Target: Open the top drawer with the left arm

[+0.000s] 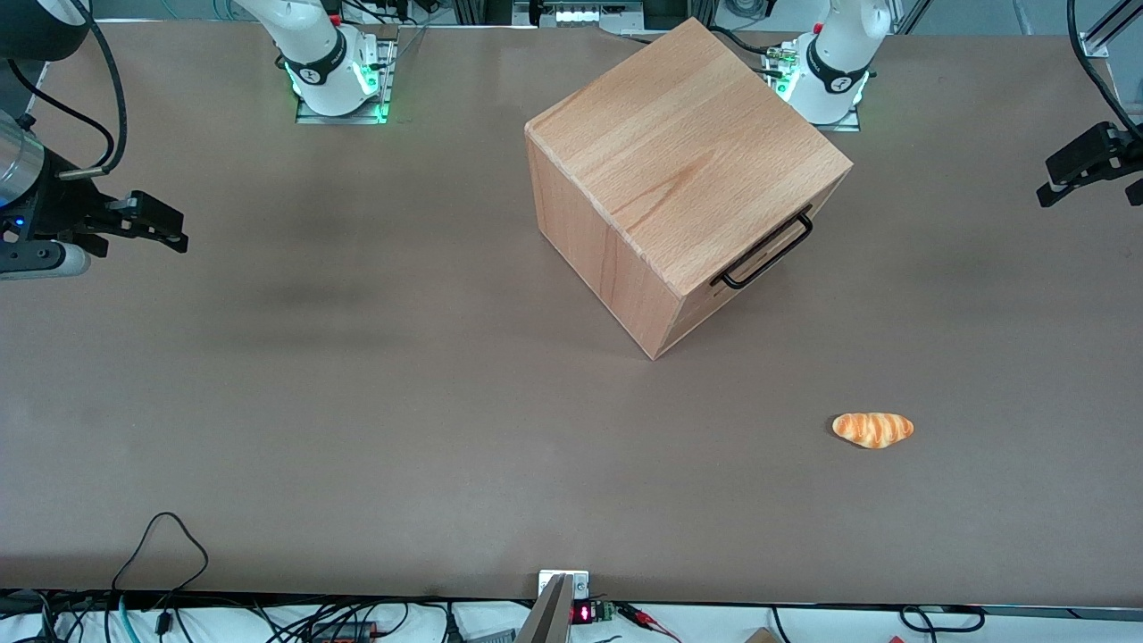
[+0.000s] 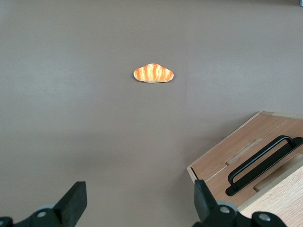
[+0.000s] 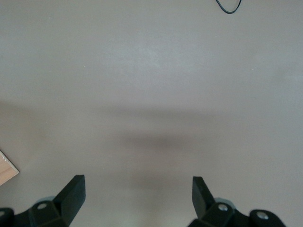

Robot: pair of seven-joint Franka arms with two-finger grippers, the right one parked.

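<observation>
The left arm's gripper (image 2: pixel 137 203) hangs above bare counter (image 1: pixel 357 402) at the working arm's end, well apart from the cabinet (image 1: pixel 679 170), fingers (image 2: pixel 73 201) spread wide w/ nothing between them.

The top drawer (image 1: pixel 750 263) looks fully shut, flush in the cabinet front, which is turned at an angle, facing partly toward the working arm's end and partly toward the front camera. Its handle (image 1: pixel 768 253), a thin black wire bar, runs diagonally along the top edge of that face; wrist view shows it (image 2: pixel 262 163) off to one side of the gripper, not between the fingers.

Key relation, as I judge it: the bar's long axis is skewed vs. the finger line, so the gripper prob. needs to move across to the cabinet front and rotate so the fingers straddle the bar, then pull straight out from that face.

A bread roll (image 1: pixel 873 429) lies on the counter in front of the cabinet, nearer the front camera, clear of the drawer's way.
</observation>
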